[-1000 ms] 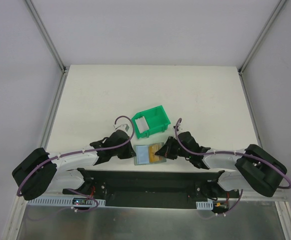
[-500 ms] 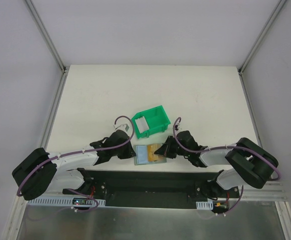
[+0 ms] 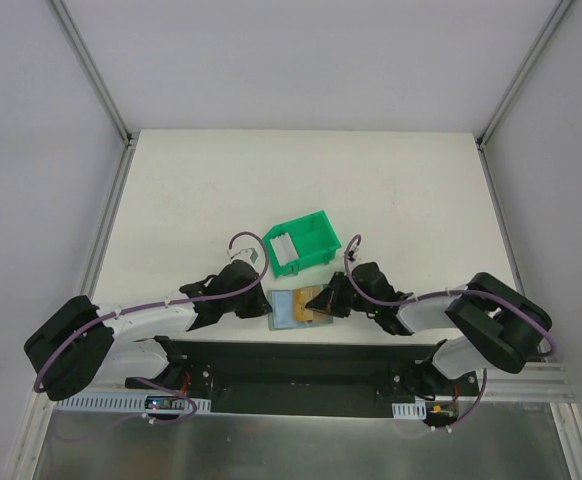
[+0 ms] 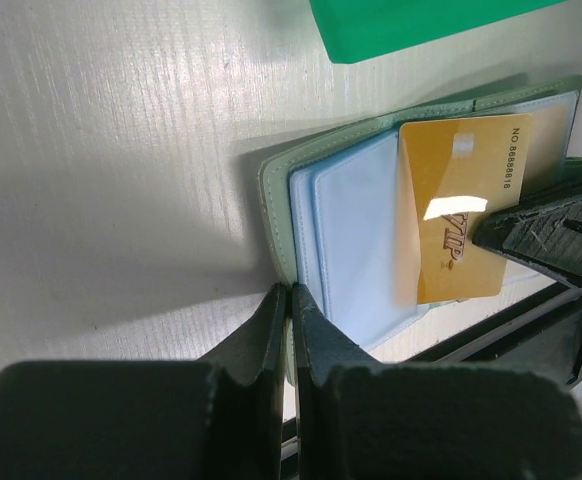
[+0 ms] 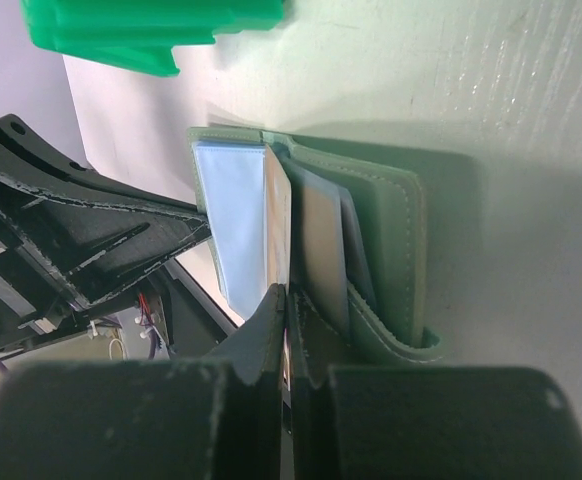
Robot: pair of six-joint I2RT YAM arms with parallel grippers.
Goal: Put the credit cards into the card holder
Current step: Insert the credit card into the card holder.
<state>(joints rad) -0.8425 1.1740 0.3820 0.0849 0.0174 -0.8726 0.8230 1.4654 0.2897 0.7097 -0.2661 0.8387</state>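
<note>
The card holder [image 4: 341, 230] lies open on the white table [image 3: 201, 200], and everything gathers round it. The green bin [image 3: 321, 238] stands just beyond its far edge, the left gripper [image 4: 289, 300] is at its left edge and the right gripper [image 5: 286, 300] at its right. The left jaws are pressed together with their tips on the holder's outer leaf; I cannot tell whether they pinch that leaf or merely pin it. The right jaws are clamped flat on the gold credit card [image 4: 458, 215], which sits over the holder's right half. Its leading edge looks just tucked under a clear sleeve. A pale card [image 3: 283, 246] rests in the bin beyond.

The step in hand, I'd say, is sliding the gold card home. It wants to stay level and square to the sleeve's mouth and travel slowly toward the holder's left edge, while the left arm stops the holder skidding. Any twist would likely jam a corner against the sleeve's seam. The grip probably needs shifting to the card's trailing edge before the fingers foul the sleeve.

The holder is a soft grey-green cover with a stitched border, and its sleeves are limp, bluish-clear film. The card is thin, stiff and glossy, with rounded corners and printed lettering, and it catches the glare. The table is matt with a fine ribbed grain. The bin is hard moulded plastic.
</note>
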